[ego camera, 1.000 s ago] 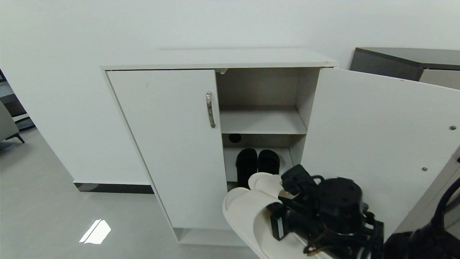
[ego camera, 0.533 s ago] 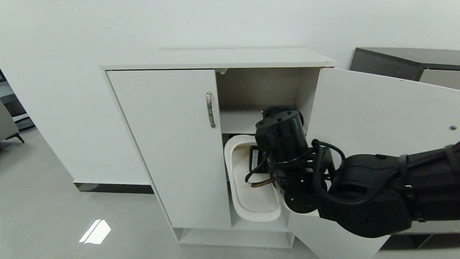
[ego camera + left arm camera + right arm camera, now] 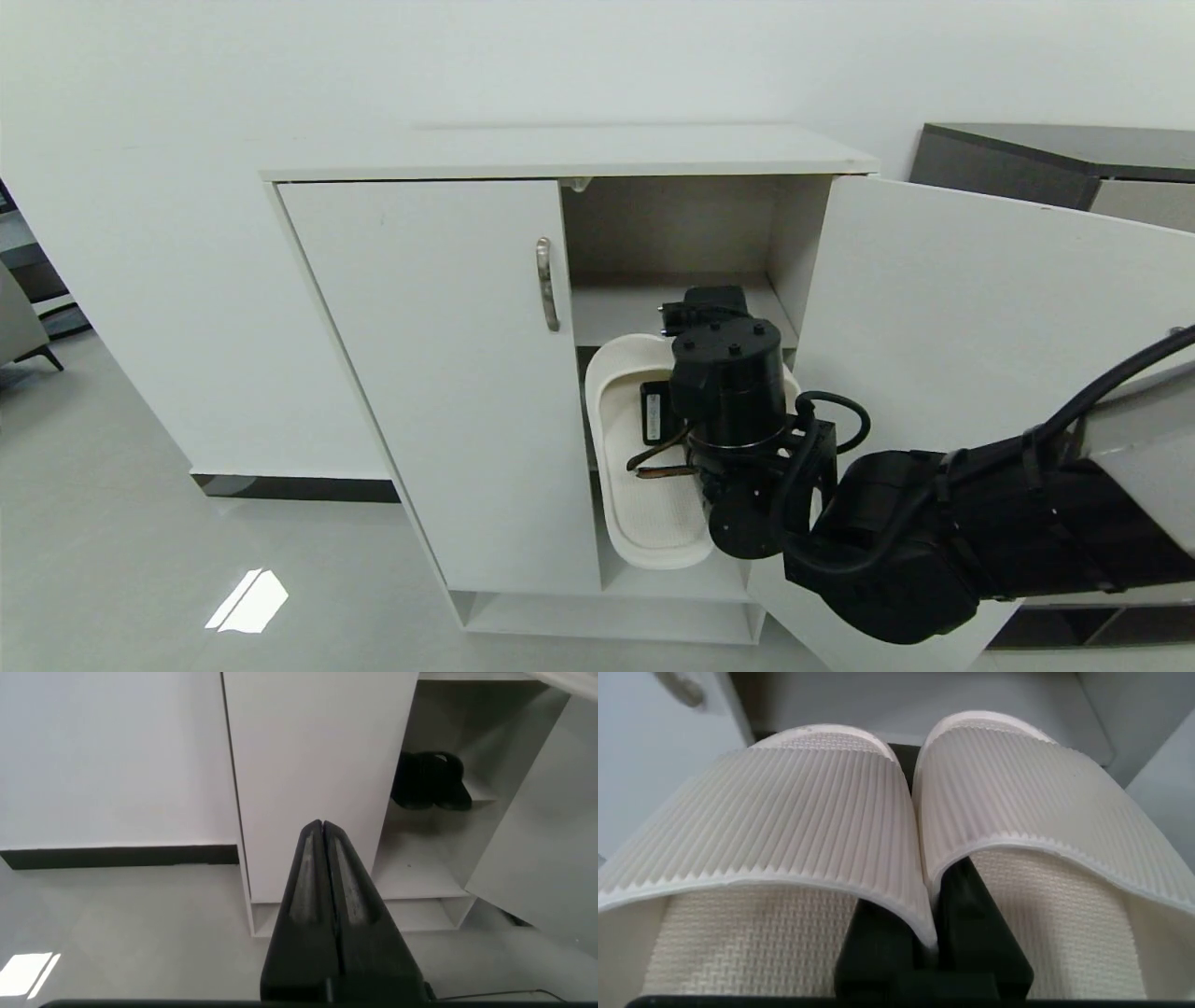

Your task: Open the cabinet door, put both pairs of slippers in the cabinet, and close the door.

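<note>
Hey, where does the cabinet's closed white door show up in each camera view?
Head view: closed white cabinet door, on the robot's left of the open compartment, beside the pair of cream ribbed slippers.
Left wrist view: the door stands beyond the shut left gripper.
Right wrist view: a strip of it beside the slippers.
Shared landmark: metal door handle, head and right wrist views.

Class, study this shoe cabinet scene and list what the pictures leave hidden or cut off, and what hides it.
1. Head view: the black slippers are hidden behind the white slippers and the right arm.
2. Head view: whatever sits behind the closed left door.
3. Right wrist view: the fingertips of the right claw, covered by the slipper straps.
4. Head view: whether the white slippers rest on a shelf; the arm blocks it.
</note>
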